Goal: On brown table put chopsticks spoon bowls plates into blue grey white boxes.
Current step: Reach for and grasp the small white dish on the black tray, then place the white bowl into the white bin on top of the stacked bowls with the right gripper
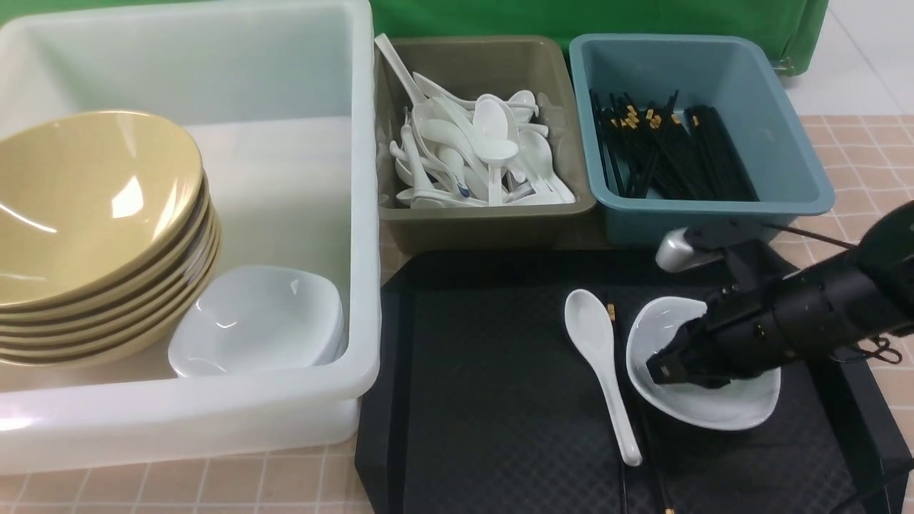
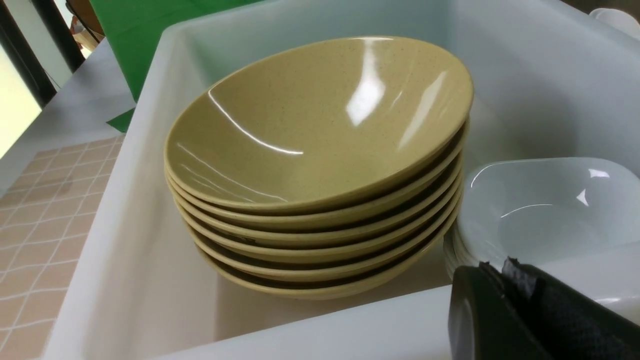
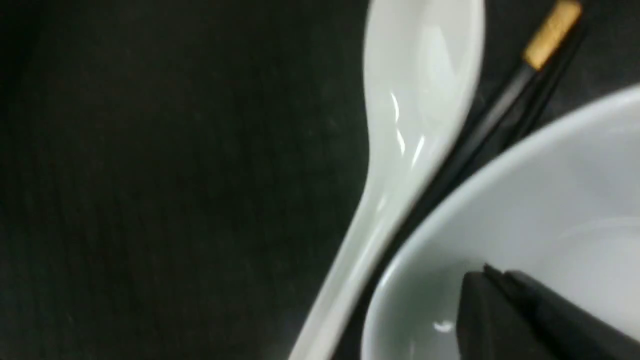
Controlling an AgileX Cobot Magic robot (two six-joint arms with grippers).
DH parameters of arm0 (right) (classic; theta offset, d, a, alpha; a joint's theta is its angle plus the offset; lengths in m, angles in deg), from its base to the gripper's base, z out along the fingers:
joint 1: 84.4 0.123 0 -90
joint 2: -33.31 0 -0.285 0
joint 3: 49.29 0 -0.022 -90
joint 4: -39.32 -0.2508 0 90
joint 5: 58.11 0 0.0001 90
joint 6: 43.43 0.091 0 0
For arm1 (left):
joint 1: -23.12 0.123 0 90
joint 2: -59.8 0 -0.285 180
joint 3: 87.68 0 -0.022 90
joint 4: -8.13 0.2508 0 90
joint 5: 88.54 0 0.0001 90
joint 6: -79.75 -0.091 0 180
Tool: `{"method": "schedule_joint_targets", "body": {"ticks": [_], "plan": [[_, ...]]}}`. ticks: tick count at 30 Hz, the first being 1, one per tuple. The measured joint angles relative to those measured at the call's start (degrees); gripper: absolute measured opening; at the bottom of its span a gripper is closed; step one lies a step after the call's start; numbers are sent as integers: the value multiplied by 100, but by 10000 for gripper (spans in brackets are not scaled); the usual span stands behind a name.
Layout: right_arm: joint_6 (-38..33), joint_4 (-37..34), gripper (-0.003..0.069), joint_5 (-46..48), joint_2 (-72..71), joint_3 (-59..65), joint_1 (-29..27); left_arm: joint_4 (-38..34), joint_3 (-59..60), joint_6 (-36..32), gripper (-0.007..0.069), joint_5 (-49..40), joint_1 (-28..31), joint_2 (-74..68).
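Observation:
On the black tray (image 1: 485,392) lie a white spoon (image 1: 596,350) (image 3: 415,100), a white plate (image 1: 714,407) (image 3: 550,200) and black chopsticks (image 1: 611,310) (image 3: 500,115) running between the two. My right gripper (image 1: 660,371) (image 3: 487,272) is shut, its tip down inside the plate's hollow with nothing showing between the fingers. Mustard bowls (image 1: 93,214) (image 2: 320,125) are stacked in the white box (image 1: 364,214) beside a stack of plates (image 1: 260,321) (image 2: 545,210). My left gripper (image 2: 492,267) is shut over that box's near rim; the front view does not show it.
The grey box (image 1: 485,221) holds several white spoons (image 1: 475,150). The blue box (image 1: 714,225) holds several black chopsticks (image 1: 671,153). Both stand behind the tray. The brown table (image 1: 864,157) shows at the right and along the front edge.

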Motion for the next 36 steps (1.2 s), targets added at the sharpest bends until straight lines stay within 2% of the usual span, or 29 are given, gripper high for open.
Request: {"method": "schedule_joint_targets", "body": {"ticks": [1, 4, 5, 6, 7, 9, 11, 14, 17, 21, 24, 25, 27, 29, 31, 33, 36], "plan": [[0, 17, 63, -1, 0, -15, 0, 0, 0, 0, 5, 0, 0, 0], [670, 595, 168, 84, -232, -271, -345, 0, 0, 0, 5, 0, 0, 0], [705, 637, 176, 84, -245, -282, -370, 0, 0, 0, 5, 0, 0, 0], [920, 998, 244, 98, -324, -354, -578, 6, 0, 0, 5, 0, 0, 0], [961, 1032, 261, 98, -335, -357, -630, 6, 0, 0, 5, 0, 0, 0], [1053, 1327, 361, 59, -332, -367, -905, 25, 0, 0, 5, 0, 0, 0], [1111, 1434, 427, -15, -207, -353, -1053, 46, 0, 0, 5, 0, 0, 0], [1131, 1461, 459, -44, 96, -341, -1123, 52, 0, 0, 5, 0, 0, 0], [1138, 1449, 447, 39, 294, -342, -1122, 69, 0, 0, 5, 0, 0, 0], [1133, 1388, 217, 333, 369, -372, -1153, 80, 0, 0, 5, 0, 0, 0], [1177, 1313, 144, 774, 147, -512, -1287, 103, 0, 0, 5, 0, 0, 0], [1177, 1313, 144, 774, 147, -512, -1287, 103, 0, 0, 5, 0, 0, 0], [1219, 1380, 76, 1310, -194, -804, -1330, 103, 0, 0, 5, 0, 0, 0], [1244, 1253, 74, 1705, -484, -1113, -1254, 110, 0, 0, 5, 0, 0, 0], [1221, 1027, 74, 1860, -652, -1353, -1094, 110, 0, 0, 5, 0, 0, 0], [1050, 479, 74, 1861, -869, -1755, -540, 110, 0, 0, 5, 0, 0, 0], [965, 11, 74, 1280, -878, -2278, 626, 110, 0, 0, 5, 0, 0, 1]]}}
